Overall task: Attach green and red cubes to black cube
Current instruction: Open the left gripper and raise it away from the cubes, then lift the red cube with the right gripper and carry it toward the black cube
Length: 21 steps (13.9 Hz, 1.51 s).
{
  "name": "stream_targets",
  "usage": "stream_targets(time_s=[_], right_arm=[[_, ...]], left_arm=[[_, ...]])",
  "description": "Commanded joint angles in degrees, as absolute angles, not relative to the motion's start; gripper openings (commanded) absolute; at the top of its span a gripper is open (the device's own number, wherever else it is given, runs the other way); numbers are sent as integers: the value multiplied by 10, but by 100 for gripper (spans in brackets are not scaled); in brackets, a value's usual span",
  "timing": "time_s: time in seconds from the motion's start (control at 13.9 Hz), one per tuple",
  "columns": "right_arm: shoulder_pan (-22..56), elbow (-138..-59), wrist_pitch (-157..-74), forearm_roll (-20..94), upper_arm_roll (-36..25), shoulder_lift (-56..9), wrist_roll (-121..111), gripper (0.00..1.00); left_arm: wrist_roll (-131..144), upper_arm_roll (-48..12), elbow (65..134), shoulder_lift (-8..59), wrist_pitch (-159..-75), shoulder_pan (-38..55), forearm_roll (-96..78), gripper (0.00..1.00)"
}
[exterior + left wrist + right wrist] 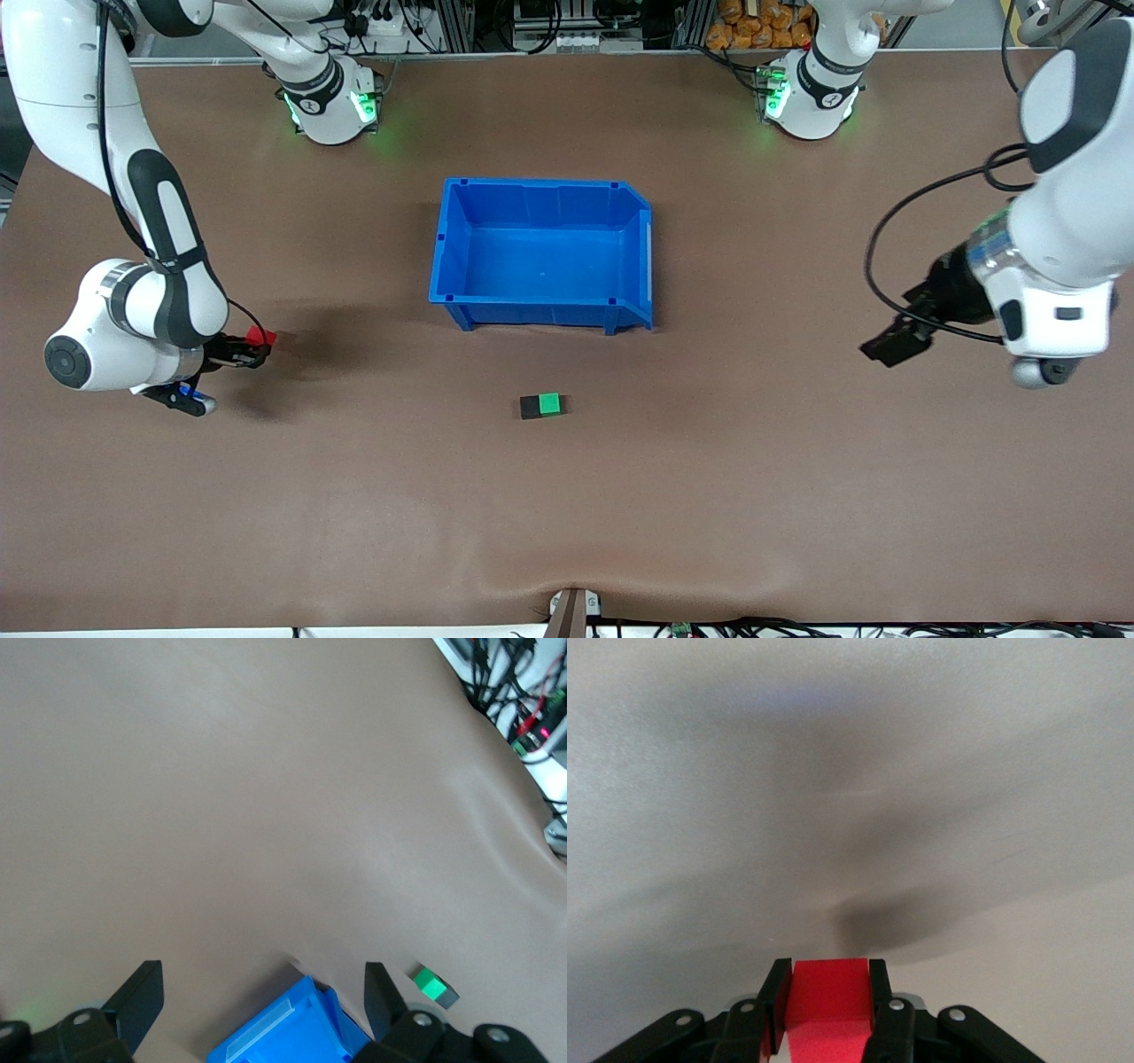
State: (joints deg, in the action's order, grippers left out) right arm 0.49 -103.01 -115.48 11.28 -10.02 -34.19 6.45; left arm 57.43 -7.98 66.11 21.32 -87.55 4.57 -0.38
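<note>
Right end effector (263,341) grips the red cube (260,336) between its two fingers, up over the desk (797,496) toward the right arm's end. Its wrist view shows the cube (827,1001) clamped by both fingers (775,997), which the front view barely resolves. Left end effector (893,344) hangs with its fingers spread wide and holding nothing, over the desk at the left arm's end; this arm is moving. Green cube (550,404) sits touching the black cube (531,407) on the desk, nearer to the front camera than the blue bin (540,315). From the left wrist, the green cube (431,984) and a corner of the bin (283,1032) show. No readable writing appears on any of these things.
</note>
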Motion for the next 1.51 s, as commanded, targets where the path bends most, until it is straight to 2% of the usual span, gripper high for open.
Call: stream_targets(time_s=[0.0, 1.01, 1.44], right_arm=[[11, -1026, -1136, 127, -98, -332, 106, 0], [60, -1007, -1120, 127, -97, -310, 333, 0], [76, -1001, -1121, 128, -96, -303, 403, 0]], left_arm=[[566, -87, 677, 197, -867, 37, -2, 100], [563, -89, 678, 170, -850, 46, 5, 100], [363, -91, 753, 104, -851, 9, 5, 100]])
